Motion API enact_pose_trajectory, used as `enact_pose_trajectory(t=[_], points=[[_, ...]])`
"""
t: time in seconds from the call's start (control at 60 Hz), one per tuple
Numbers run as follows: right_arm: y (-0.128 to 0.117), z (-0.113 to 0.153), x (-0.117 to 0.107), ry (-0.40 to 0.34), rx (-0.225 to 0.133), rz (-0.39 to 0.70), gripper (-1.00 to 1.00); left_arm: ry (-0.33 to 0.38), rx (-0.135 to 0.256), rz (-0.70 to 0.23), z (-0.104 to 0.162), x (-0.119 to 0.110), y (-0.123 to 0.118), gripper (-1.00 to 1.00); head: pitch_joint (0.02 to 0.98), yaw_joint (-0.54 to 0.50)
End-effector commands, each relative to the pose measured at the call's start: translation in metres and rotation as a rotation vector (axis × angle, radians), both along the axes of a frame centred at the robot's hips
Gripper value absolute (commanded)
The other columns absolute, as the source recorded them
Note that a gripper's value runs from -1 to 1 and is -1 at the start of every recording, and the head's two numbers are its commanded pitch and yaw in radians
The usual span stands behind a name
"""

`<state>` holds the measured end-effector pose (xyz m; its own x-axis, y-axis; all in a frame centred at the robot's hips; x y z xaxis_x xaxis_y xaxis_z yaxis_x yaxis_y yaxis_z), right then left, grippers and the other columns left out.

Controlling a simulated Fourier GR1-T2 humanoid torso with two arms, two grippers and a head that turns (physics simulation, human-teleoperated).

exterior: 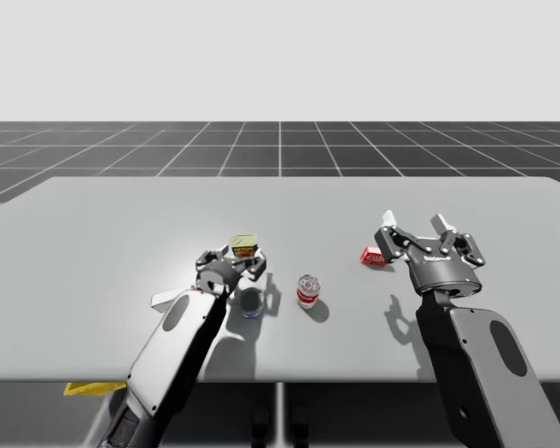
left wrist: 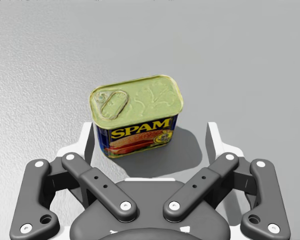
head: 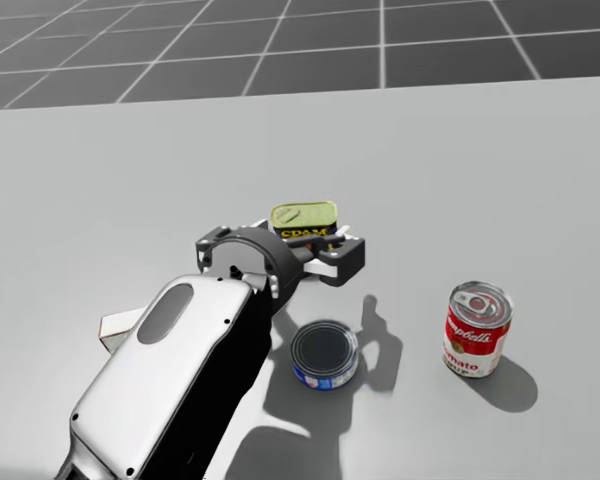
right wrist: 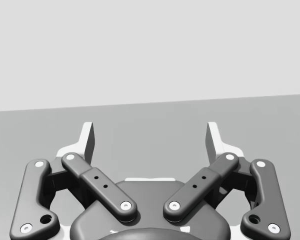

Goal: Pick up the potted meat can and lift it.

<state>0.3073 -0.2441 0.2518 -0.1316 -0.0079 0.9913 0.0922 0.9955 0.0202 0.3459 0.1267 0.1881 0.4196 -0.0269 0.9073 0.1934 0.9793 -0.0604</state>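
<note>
The potted meat can (left wrist: 137, 112) stands upright on the desk (left wrist: 250, 60), neither grasped nor lifted. The left gripper (left wrist: 150, 136) sits just short of it, fingers spread wide and clear of the can. Advance, closure and lift are still to do. The right gripper (right wrist: 150, 135) is wide open, well apart.

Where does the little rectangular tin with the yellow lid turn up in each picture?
High view: the tin left of centre, at the tips of my left gripper.
Head view: mid-picture, just beyond that gripper.
Left wrist view: upright, partly between the open fingers.
Right wrist view: my right gripper faces the table.
Landmark: the left gripper.
</note>
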Motion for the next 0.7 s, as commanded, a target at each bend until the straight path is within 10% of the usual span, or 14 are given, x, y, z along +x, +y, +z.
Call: enact_pose_trajectory(t=[0.017,0.7], points=[[-0.001,0.0,0.0,-0.001,-0.002,-0.002,-1.0,-0.007,0.01,0.024,-0.003,0.012,-0.006,-1.0,0.737,0.17],[-0.001,0.0,0.0,-0.003,-0.01,-0.006,-1.0,0.054,0.077,0.065,-0.032,0.049,-0.018,-1.0,0.745,0.17]])
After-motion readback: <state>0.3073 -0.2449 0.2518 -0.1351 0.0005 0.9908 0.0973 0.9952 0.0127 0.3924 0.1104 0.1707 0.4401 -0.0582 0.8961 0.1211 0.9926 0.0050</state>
